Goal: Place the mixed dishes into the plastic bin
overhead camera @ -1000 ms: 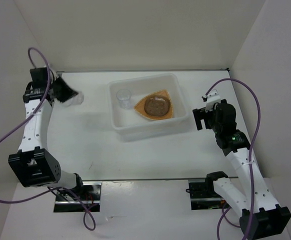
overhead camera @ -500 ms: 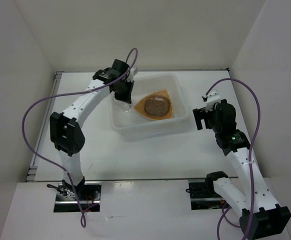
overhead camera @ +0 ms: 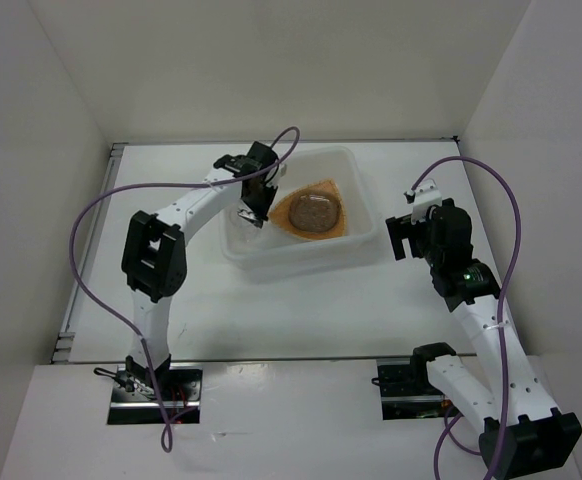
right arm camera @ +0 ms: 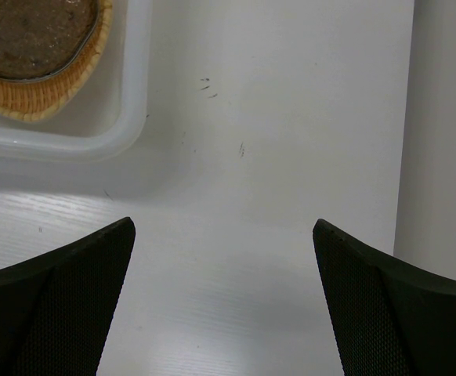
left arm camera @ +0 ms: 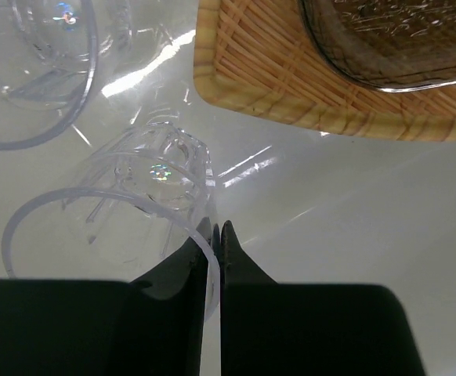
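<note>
Left gripper (left arm camera: 215,235), over the white table's (overhead camera: 171,270) left side a second ago, now pinches a small clear plastic cup (left arm camera: 146,184) by its rim inside the white translucent rectangular plastic bin (overhead camera: 301,262). The right gripper (right arm camera: 222,227) gapes wide beside the bin.

Bright, even overhead light fills my white worktop (overhead camera: 301,310). A soft shadow hugs the plastic bin (right arm camera: 138,78), glare streaks its floor beside the clear cup (left arm camera: 146,188), and my right gripper (right arm camera: 223,227) looms dark, unfocused.

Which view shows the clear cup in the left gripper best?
Left wrist: the clear cup fills the foreground, rim pinched in the left gripper. Top external shows at most a faint glint beneath that gripper; right wrist shows none of it.
</note>
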`<act>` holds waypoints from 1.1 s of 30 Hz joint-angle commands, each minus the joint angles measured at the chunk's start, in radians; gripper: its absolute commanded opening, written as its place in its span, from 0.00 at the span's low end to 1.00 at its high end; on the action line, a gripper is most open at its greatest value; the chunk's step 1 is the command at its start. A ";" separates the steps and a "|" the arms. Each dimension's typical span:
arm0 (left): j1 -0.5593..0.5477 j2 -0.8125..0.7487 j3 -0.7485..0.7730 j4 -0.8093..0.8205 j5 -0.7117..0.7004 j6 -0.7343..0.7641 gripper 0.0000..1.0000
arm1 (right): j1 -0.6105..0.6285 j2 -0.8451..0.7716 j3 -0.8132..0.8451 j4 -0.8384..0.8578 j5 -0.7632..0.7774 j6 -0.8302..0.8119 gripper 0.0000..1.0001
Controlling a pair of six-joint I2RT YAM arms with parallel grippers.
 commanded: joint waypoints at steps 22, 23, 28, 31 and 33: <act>0.043 -0.584 -0.202 0.413 0.044 -0.083 1.00 | 0.007 -0.019 0.049 -0.018 -0.063 -0.036 0.99; 0.052 -0.640 -0.259 0.499 0.044 -0.083 1.00 | 0.016 -0.019 0.049 -0.018 -0.063 -0.036 0.99; 0.108 -0.994 -0.578 0.641 -0.099 -0.028 1.00 | 0.016 -0.028 0.040 -0.009 -0.054 -0.036 0.99; 0.148 -1.124 -0.690 0.601 -0.200 0.011 1.00 | 0.016 -0.029 0.031 0.002 -0.042 -0.036 0.99; 0.162 -1.221 -0.746 0.581 -0.243 0.036 1.00 | 0.016 -0.039 0.021 0.011 -0.042 -0.036 0.99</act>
